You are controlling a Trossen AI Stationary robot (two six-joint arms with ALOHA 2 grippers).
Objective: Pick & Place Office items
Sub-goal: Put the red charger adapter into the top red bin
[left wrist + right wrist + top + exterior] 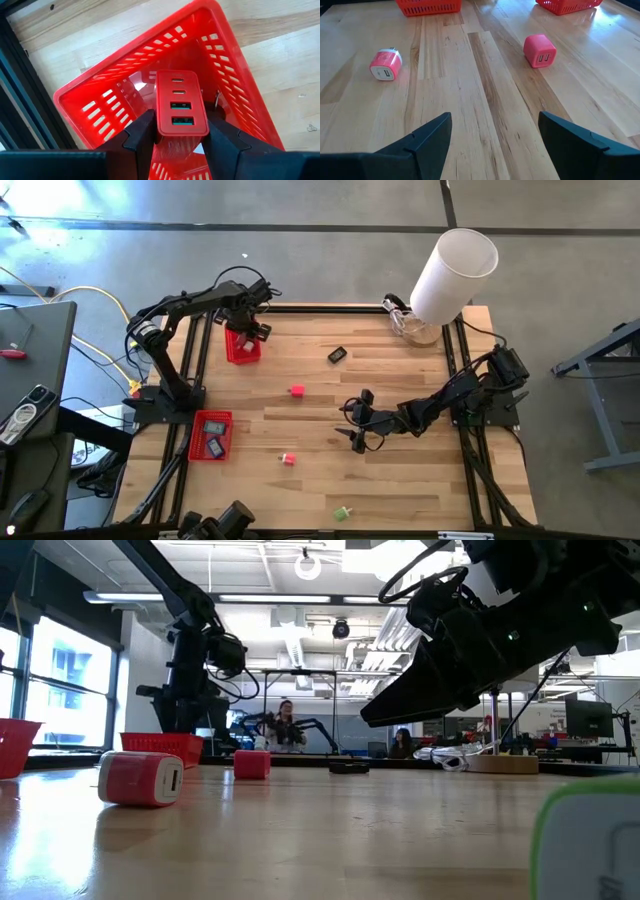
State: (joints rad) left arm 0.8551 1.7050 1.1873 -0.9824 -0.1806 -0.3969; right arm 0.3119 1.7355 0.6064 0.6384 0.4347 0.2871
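Where mesh basket (235, 75) gapes, claw-gripped (176, 137) glossy red charger block (178, 102).

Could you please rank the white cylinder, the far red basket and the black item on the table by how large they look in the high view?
1. White cylinder, clearly the largest.
2. Far red basket, partly covered by the left arm.
3. Black item, the smallest.
The cylinder stands taller, so it is nearer the overhead camera, which may exaggerate its size.
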